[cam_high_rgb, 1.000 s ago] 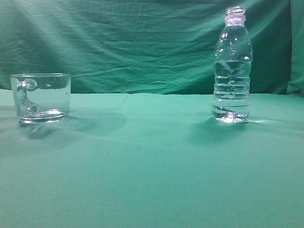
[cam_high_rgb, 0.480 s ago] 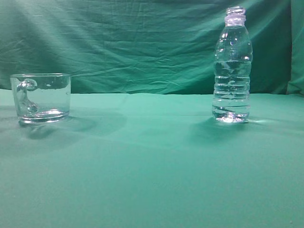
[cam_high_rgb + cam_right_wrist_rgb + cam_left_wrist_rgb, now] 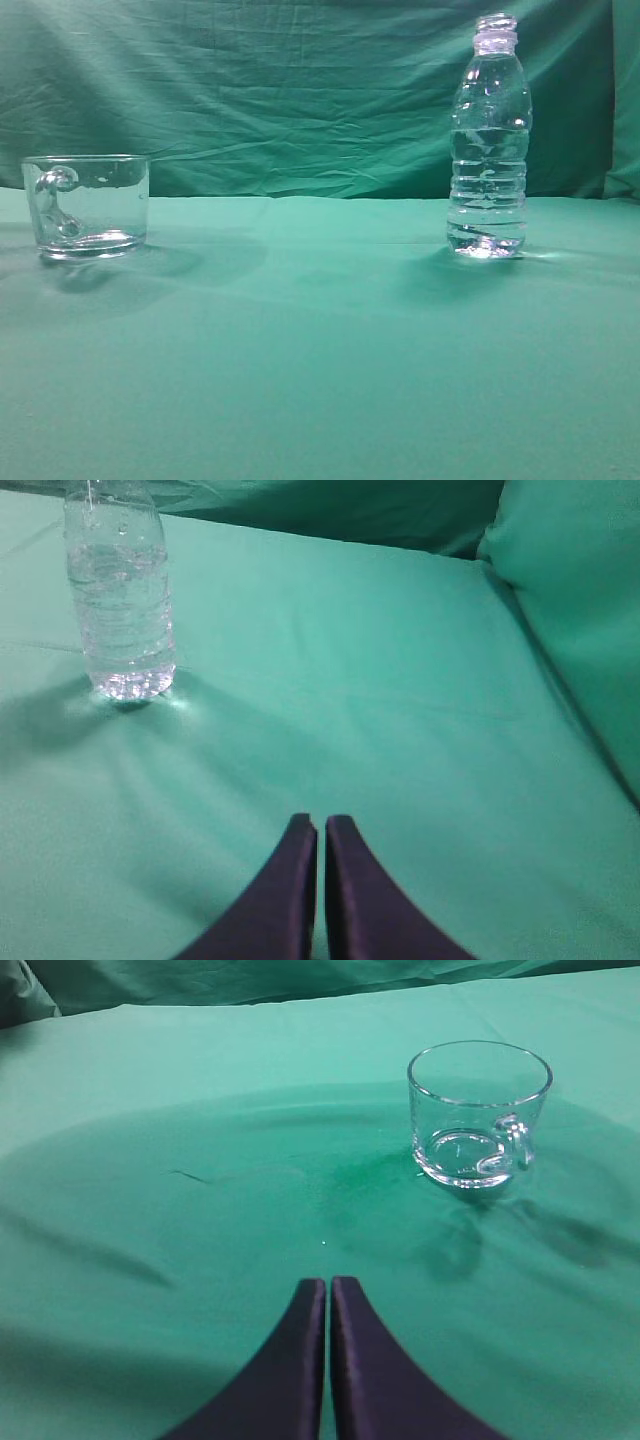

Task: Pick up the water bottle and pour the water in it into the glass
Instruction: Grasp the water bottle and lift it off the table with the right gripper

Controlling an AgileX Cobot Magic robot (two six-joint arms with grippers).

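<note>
The water bottle (image 3: 489,140) stands upright and uncapped on the right side of the green cloth-covered table (image 3: 320,340), its threaded neck open at the top. The water (image 3: 488,185) fills it to about the shoulder line. Well apart from it, on the left, sits the glass (image 3: 87,205) — a short, wide clear mug resting on its thick base, with its curled handle toward the left in the exterior view.

In the left wrist view the left gripper (image 3: 328,1285) hangs over bare cloth with its dark fingers pressed nearly together, holding nothing; the glass (image 3: 478,1115) lies ahead and to the right of it. The right gripper (image 3: 320,825) is likewise drawn narrow and empty — the water bottle (image 3: 118,595) stands ahead, off to its left, not touched by either tool
</note>
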